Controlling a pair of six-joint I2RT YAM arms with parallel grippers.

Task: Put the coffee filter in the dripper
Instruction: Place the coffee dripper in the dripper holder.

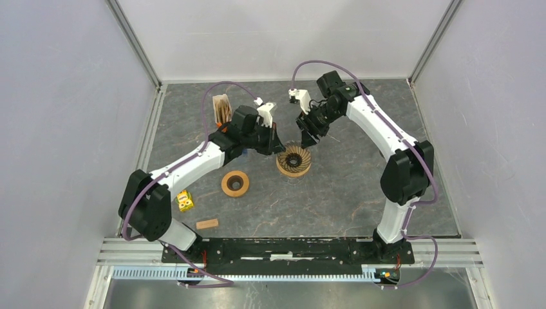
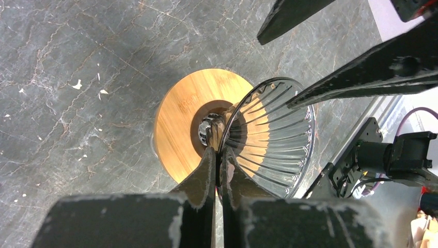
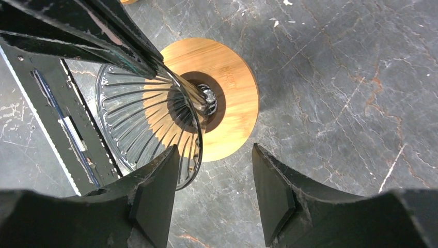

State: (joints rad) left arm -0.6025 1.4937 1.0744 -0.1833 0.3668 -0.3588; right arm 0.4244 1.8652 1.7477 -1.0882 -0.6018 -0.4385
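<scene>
- A small yellow box (image 1: 185, 201) sits at the far left of my table (image 1: 360, 193), with a wooden block (image 1: 207, 224) just past it at 5 o'clock, both near my left arm's base.
- The coffee filters (image 1: 221, 109) stand upright as a brown stack at about 10 o'clock from the dripper, well apart from it and beside my left forearm. None of them is in the dripper.
- A wooden ring (image 1: 235, 184) lies flat at 8 o'clock from the dripper, near it but not touching.
- My left gripper (image 2: 218, 155) is clamped tight on the dripper's glass rim, one finger on each side of the thin wall.
- The dripper (image 1: 293, 161) is at the middle of the table: a ribbed clear glass cone on a round wooden collar, with nothing inside the cone.
- My right gripper (image 3: 214, 149) hangs at 1 o'clock from the dripper, jaws spread wide and holding nothing. One finger (image 3: 155, 191) overlaps the glass rim in the wrist view, and I cannot tell whether it touches.
</scene>
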